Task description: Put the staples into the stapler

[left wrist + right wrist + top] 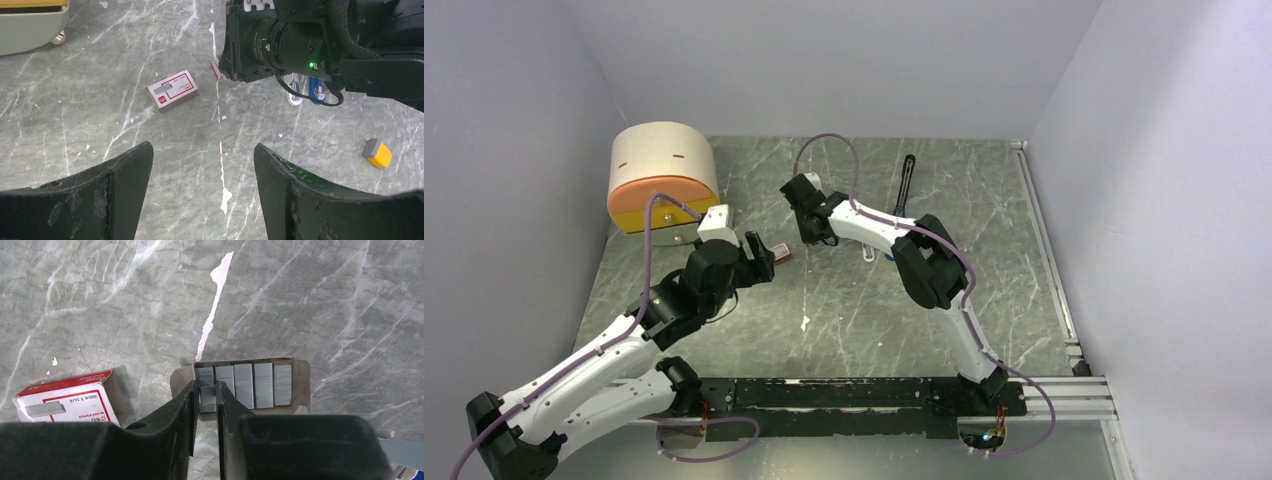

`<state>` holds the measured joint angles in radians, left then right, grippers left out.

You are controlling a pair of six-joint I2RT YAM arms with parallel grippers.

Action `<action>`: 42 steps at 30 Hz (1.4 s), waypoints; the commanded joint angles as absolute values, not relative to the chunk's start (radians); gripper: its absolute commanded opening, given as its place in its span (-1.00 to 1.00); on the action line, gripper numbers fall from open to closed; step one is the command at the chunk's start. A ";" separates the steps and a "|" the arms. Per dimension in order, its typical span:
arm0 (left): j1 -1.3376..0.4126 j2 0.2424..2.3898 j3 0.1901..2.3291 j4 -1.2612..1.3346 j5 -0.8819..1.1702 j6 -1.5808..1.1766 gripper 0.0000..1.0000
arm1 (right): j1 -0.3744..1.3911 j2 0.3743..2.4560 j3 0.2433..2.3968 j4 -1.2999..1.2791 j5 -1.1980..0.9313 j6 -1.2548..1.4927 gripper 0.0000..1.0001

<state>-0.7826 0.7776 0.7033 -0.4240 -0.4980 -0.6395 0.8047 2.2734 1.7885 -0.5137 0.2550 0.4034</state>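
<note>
Reaching over the grey marbled worktop (844,300) in the overhead view, the right pincer (812,235) hangs low just beside the red-and-white box (781,250). The left pincer (764,255) is on the box's other side. The stapler (904,190) lies farther back on the right.

From the left wrist, the left pincer (202,190) stands wide and holds nothing. The box (172,90) lies ahead of it, a blue part of the stapler (316,89) shows under the right arm, and an orange block (377,153) sits off to the right.

From the right wrist, the right pincer (207,390) is narrow, its fingers pressing either side of one strip of the staples (244,385). The strips lie in a row in an open cardboard tray (300,385), with the box to the left of it.
</note>
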 commanded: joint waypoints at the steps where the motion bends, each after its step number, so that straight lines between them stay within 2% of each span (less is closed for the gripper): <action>1: -0.784 0.773 0.693 -0.416 -0.522 -0.637 0.57 | 0.808 2.304 1.822 -0.552 0.265 0.403 -0.61; 6: -0.785 0.773 0.692 -0.416 -0.520 -0.636 0.57 | 0.808 2.285 1.817 -0.542 0.283 0.407 -0.67; 21: -0.785 0.773 0.692 -0.416 -0.520 -0.634 0.57 | 0.808 2.196 1.756 -0.471 0.298 0.402 -0.67; 30: -0.785 0.776 0.692 -0.417 -0.520 -0.635 0.57 | 0.765 2.241 1.808 -0.464 0.349 0.341 -0.56; 42: -0.784 0.794 0.702 -0.420 -0.523 -0.634 0.57 | 0.704 2.344 1.889 -0.476 0.333 0.284 -0.53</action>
